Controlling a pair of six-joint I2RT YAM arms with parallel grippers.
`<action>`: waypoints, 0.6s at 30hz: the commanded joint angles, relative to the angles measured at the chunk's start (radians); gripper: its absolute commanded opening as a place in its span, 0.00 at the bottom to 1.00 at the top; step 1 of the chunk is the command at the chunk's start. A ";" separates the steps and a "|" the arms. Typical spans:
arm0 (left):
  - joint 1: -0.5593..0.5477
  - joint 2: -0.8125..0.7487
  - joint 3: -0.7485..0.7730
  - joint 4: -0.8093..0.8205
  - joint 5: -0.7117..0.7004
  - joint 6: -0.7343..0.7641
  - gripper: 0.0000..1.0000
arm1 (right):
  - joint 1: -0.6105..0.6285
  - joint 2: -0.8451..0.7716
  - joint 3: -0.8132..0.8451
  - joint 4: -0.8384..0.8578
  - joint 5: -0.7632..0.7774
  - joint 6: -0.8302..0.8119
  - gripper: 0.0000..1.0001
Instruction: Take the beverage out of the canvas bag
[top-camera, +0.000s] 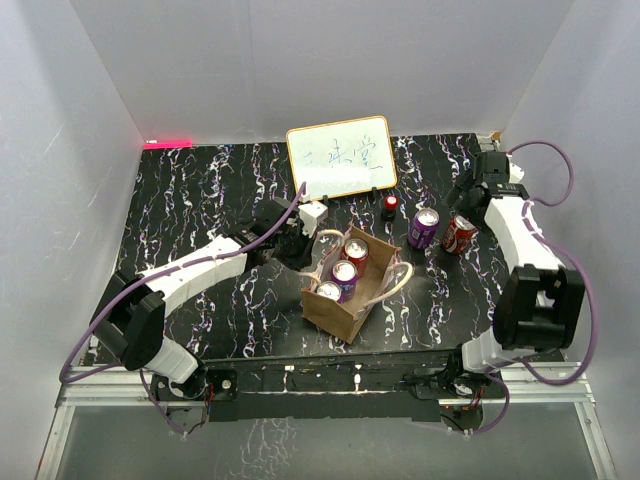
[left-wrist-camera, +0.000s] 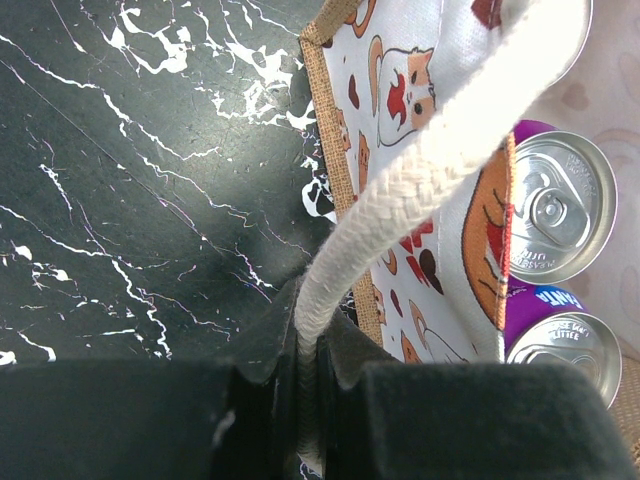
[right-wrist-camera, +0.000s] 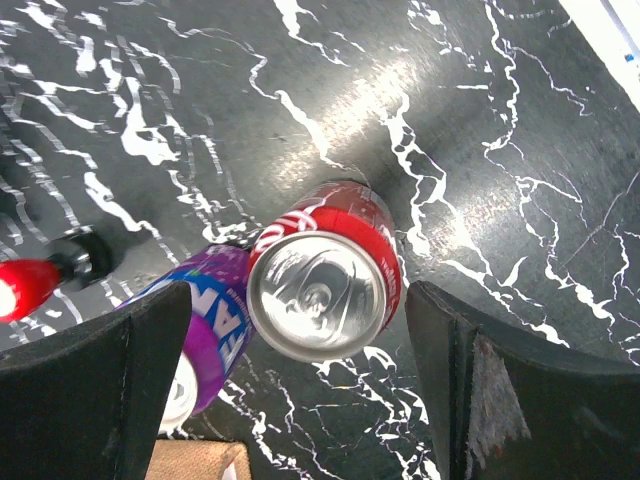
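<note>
Canvas bag (top-camera: 335, 315) sits just below centre of the top view with three can tops (top-camera: 344, 272) showing, though the left wrist view cuts it off at the right edge, with all three peeking in there. Left gripper (left-wrist-camera: 310, 400) is pinched tight on one pale rope handle (left-wrist-camera: 400, 190), fingertips mostly lost in shadow along the frame's bottom. Right gripper (right-wrist-camera: 295, 320) is spread wide either side of the upright red can (right-wrist-camera: 325, 285) right of the bag, no contact that I can see, and the purple can (right-wrist-camera: 205, 320) beside it is half hidden behind a finger.
</note>
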 joint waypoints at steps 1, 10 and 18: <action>-0.011 -0.040 0.024 -0.025 0.005 0.004 0.00 | -0.005 -0.168 -0.078 0.057 -0.030 -0.031 0.92; -0.011 -0.039 0.024 -0.022 0.011 0.003 0.00 | -0.004 -0.486 -0.323 0.086 -0.119 -0.077 0.92; -0.015 -0.037 0.022 -0.023 0.005 0.002 0.00 | -0.004 -0.564 -0.293 0.084 -0.303 -0.095 0.90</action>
